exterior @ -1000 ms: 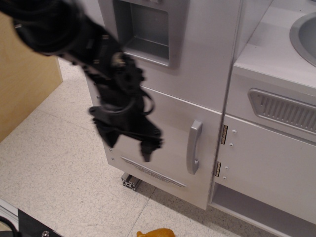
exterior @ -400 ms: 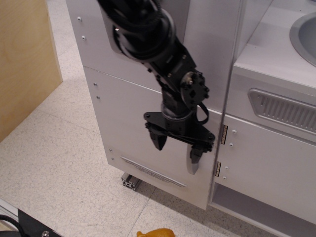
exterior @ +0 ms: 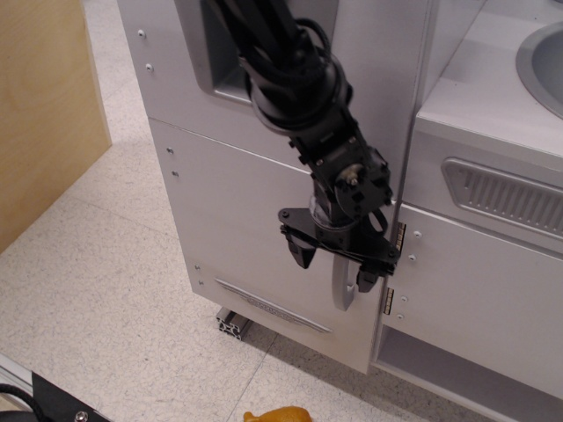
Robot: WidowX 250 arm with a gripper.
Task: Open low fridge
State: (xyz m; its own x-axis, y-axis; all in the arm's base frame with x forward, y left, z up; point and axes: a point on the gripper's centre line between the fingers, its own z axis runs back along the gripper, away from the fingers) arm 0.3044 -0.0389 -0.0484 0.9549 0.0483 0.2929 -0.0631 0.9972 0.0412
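The end effector (exterior: 335,267) is straddling the low fridge (exterior: 264,237) handle (exterior: 340,288), fingers spread. Right of it, the hinged cabinet door (exterior: 479,299) is crowding close; left and below, bare floor (exterior: 123,299) is lying open.

Light: bright, even, overhead — soft shadow under the low fridge (exterior: 255,229) | Focus: slightly soft — no glare

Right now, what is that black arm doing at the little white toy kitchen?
A black robot arm has reached down to the low fridge door. Its gripper is open, with one finger on each side of the door's curved silver handle. The fingers have not closed on the handle, and the door looks shut, flush with the cabinet. An orange object lies on the floor in front.
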